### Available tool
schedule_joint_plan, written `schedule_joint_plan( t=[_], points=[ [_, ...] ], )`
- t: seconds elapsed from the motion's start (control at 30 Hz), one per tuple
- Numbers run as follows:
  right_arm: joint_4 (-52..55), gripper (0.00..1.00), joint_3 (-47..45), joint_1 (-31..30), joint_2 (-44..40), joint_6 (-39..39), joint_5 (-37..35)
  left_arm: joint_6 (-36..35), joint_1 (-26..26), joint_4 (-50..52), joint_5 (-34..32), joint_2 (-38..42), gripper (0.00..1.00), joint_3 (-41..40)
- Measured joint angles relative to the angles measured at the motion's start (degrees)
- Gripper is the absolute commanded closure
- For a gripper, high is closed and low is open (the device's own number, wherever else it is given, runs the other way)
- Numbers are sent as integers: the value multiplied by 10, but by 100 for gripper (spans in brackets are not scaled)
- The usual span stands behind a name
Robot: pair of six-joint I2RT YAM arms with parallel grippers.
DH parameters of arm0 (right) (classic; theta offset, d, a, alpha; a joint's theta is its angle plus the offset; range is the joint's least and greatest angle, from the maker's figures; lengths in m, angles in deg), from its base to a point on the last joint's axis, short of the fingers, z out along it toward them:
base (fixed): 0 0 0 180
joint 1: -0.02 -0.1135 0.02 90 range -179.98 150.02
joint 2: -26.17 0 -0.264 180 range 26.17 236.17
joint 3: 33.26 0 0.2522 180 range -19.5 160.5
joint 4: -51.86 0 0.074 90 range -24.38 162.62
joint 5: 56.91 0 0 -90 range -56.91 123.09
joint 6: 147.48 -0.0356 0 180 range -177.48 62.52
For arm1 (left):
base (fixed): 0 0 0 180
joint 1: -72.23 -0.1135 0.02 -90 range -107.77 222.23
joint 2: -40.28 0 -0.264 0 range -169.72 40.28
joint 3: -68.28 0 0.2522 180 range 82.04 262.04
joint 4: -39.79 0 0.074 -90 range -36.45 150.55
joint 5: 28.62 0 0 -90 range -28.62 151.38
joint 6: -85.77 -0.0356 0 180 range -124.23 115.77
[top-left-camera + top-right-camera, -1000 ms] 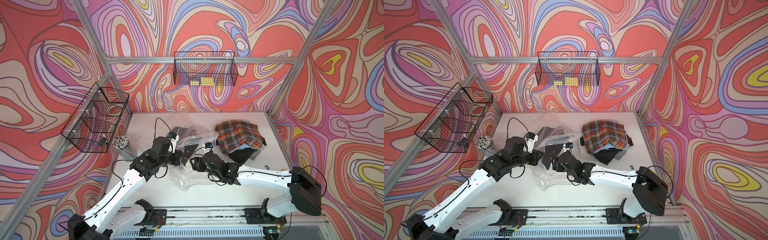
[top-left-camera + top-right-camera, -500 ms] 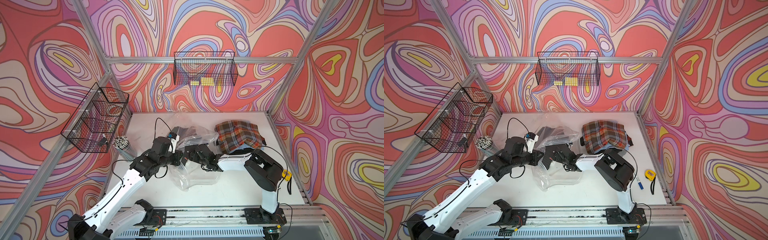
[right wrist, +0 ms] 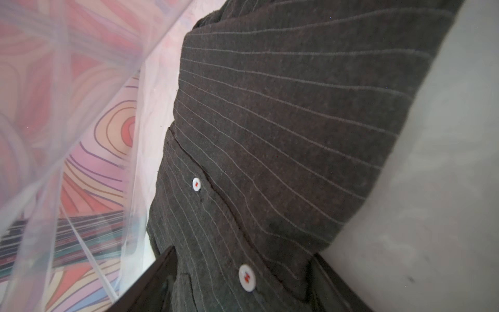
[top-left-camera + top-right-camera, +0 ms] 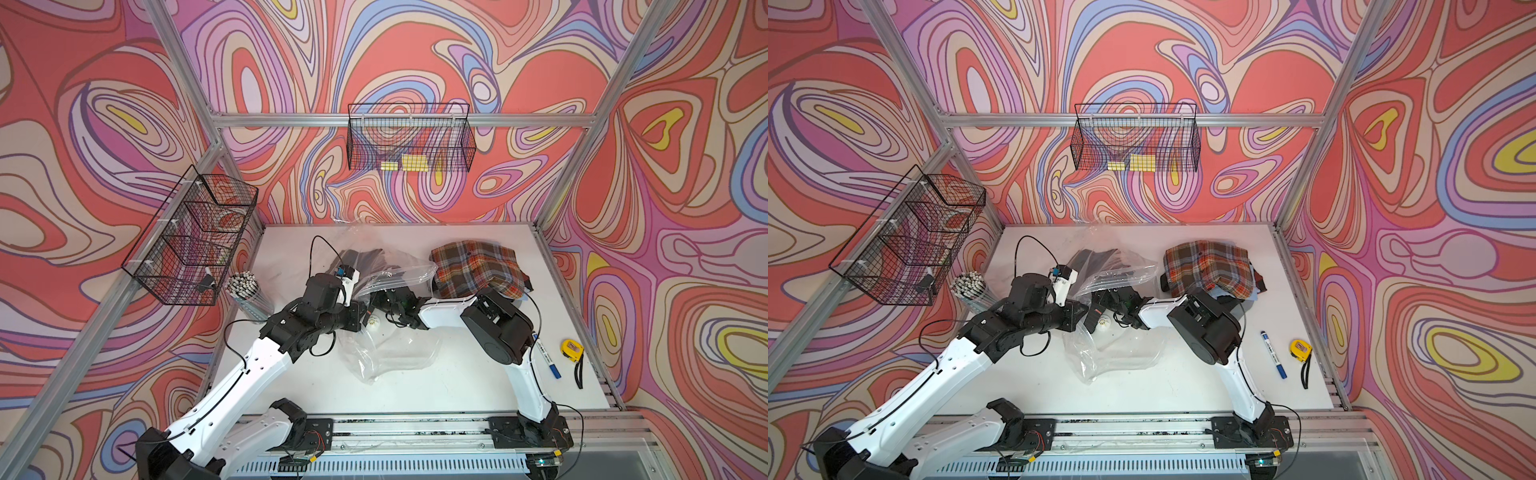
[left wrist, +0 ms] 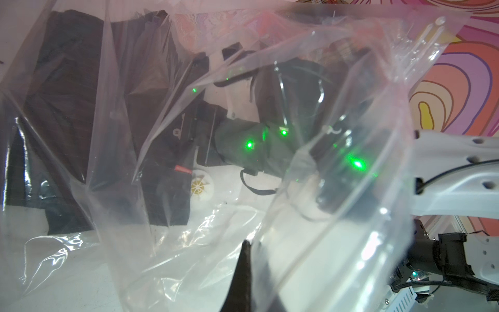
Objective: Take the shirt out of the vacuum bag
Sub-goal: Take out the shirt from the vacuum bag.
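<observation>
Right end effector (image 3: 243,275) reaches inside the vacuum bag (image 4: 395,353), released, jaws spread either side of the dark pinstriped shirt (image 3: 270,108); left end effector (image 5: 245,244) is clenched on the bag's film.

The shirt lies in the bag's far part, straight ahead of the right end effector. Its button placket runs lengthwise away between the jaws, so the right arm is the nearer one. Crinkled film drapes over that wrist and looks likely to snag on pull-out. The white valve (image 4: 372,323) sits just beside both end effectors. On the tabletop (image 4: 457,386), a plaid cloth pile (image 4: 473,270) lies near the right arm, with the marker (image 4: 550,365) and tape measure (image 4: 571,347) well apart.
</observation>
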Motion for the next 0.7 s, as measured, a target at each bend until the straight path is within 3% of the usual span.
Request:
schedule_joint_plan(
  t=[0.27, 0.7],
  points=[
    [-200, 29, -22, 12, 59, -82, 55, 0, 0, -1, 4, -2, 100, 0],
    [-207, 28, 111, 10, 144, -113, 83, 0, 0, -4, 13, -3, 100, 0]
  ],
)
